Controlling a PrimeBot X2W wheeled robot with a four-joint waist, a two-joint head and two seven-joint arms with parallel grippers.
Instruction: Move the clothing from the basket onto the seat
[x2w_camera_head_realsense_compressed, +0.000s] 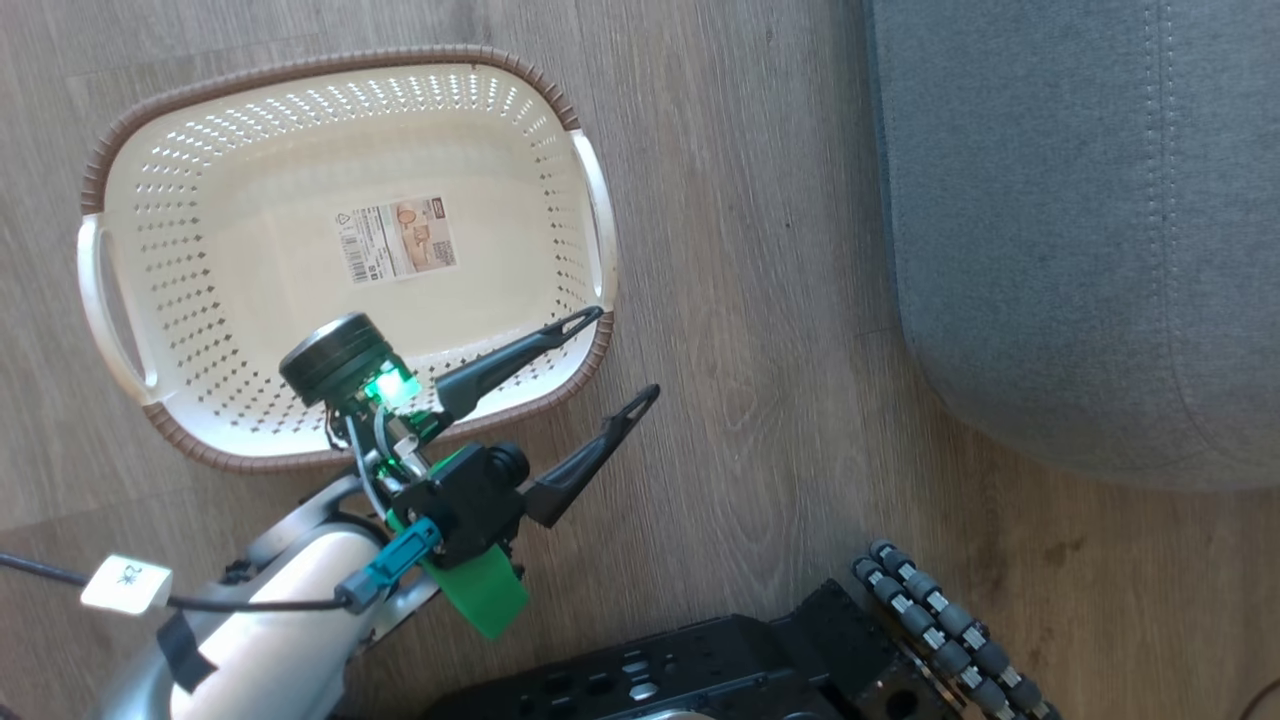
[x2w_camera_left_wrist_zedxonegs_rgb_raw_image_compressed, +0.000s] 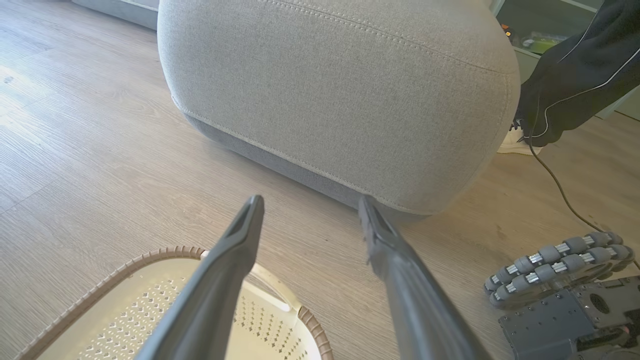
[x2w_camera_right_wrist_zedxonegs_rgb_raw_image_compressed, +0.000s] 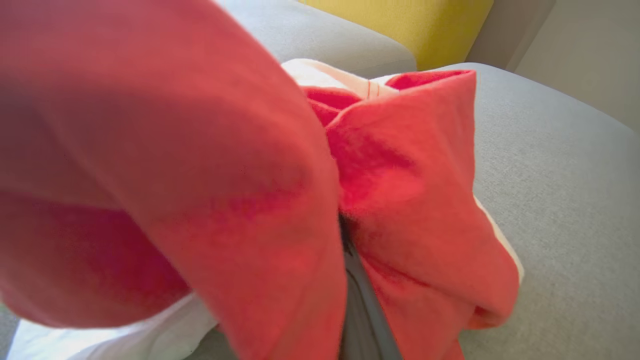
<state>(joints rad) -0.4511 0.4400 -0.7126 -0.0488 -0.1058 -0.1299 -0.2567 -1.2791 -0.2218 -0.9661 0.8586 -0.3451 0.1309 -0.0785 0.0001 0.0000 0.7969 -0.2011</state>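
While the basket (x2w_camera_head_realsense_compressed: 250, 200) sits emptied on the wood floor in the head view, nothing but its printed label (x2w_camera_head_realsense_compressed: 395, 238) showing inside, your left gripper (x2w_camera_head_realsense_compressed: 622, 353) hangs over the near rim with its two dark fingers spread wide and nothing between them. The grey seat (x2w_camera_head_realsense_compressed: 1050, 250) lies well apart to the right, and the corner of it seen here is bare.

From the left wrist view, the same parted fingers point across the floor toward the rounded front of the seat (x2w_camera_left_wrist_zedxonegs_rgb_raw_image_compressed: 340, 100), with a corner of the basket (x2w_camera_left_wrist_zedxonegs_rgb_raw_image_compressed: 150, 255) just below them and the robot's roller wheel (x2w_camera_left_wrist_zedxonegs_rgb_raw_image_compressed: 555, 260) off to the right.

In the right wrist view, your right gripper (x2w_camera_right_wrist_zedxonegs_rgb_raw_image_compressed: 356, 280) is clamped tight on the clothing (x2w_camera_right_wrist_zedxonegs_rgb_raw_image_compressed: 400, 165), red fabric with white trim that bunches around the fingers and drapes over the camera (whether this is one garment or both, you cannot tell from here). Beneath it spreads the grey seat (x2w_camera_right_wrist_zedxonegs_rgb_raw_image_compressed: 560, 190), with a yellow cushion (x2w_camera_right_wrist_zedxonegs_rgb_raw_image_compressed: 400, 25) behind.

By these pictures the job looks nearly finished: the basket is cleared and the clothing is at the seat. What appears to be left is for you to release that grip and draw the arm away.
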